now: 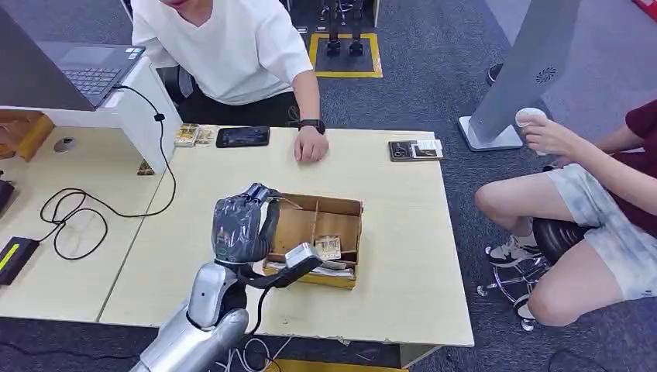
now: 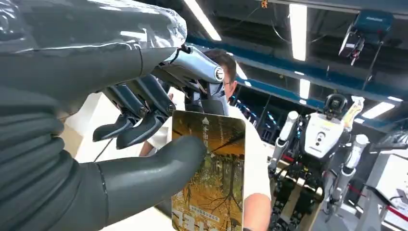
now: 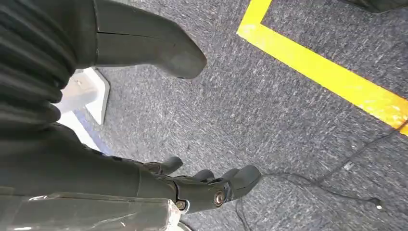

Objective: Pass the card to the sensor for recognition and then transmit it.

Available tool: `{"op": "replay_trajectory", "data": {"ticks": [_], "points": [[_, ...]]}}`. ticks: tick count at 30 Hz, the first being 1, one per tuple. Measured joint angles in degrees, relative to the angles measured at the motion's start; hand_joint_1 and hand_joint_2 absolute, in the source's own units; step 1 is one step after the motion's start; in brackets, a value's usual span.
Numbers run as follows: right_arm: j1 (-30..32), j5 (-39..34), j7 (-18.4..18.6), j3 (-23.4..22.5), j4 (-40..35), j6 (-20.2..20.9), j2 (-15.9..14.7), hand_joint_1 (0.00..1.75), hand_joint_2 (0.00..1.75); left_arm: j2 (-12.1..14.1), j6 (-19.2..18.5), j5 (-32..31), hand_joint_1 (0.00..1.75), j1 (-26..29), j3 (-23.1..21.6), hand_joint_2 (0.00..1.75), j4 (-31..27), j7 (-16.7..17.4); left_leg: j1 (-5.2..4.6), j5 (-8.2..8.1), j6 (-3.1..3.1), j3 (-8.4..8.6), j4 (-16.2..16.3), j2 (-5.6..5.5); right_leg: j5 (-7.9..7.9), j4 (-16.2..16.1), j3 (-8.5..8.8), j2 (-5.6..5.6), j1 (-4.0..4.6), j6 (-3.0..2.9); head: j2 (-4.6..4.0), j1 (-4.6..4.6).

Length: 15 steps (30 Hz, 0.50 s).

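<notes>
Left hand: grips the card between thumb and fingers, raised above the left end of the cardboard box on the table.
Card: upright in the left hand, clear of the box.
Right hand: holds nothing, fingers apart, over grey carpet.

My left hand is matt grey rubbery plastic with a ribbed cover, partly wrapped in crinkled glossy film, and it pinches a smooth, glossy printed card. My forearm is smooth, shiny silver metal. The table looks like pale matt wood laminate; near its front edge stands a brown, matt cardboard box. My right hand hangs over rough grey carpet marked with a smooth yellow tape line.
</notes>
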Motion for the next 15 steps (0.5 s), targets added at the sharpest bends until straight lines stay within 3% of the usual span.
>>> {"op": "replay_trajectory", "data": {"ticks": [7,15], "points": [[-1.0,0.7,0.0,0.6,0.9,0.1,0.0,0.0,1.75,-0.5,-2.3,1.2,1.75,-4.4,0.0,1.75,2.7,1.4,0.0,0.0,0.0,-0.01,0.0,-0.01,0.0,0.0,-0.01,0.0,0.0,0.0,0.0,0.02],[-1.7,0.7,0.0,1.4,1.7,0.9,0.0,0.0,1.75,-1.1,-2.6,0.2,1.75,-8.4,0.0,1.75,7.5,3.3,0.0,0.0,0.0,0.0,0.0,0.01,0.0,0.0,-0.01,0.01,0.0,0.0,0.0,0.0]]}}
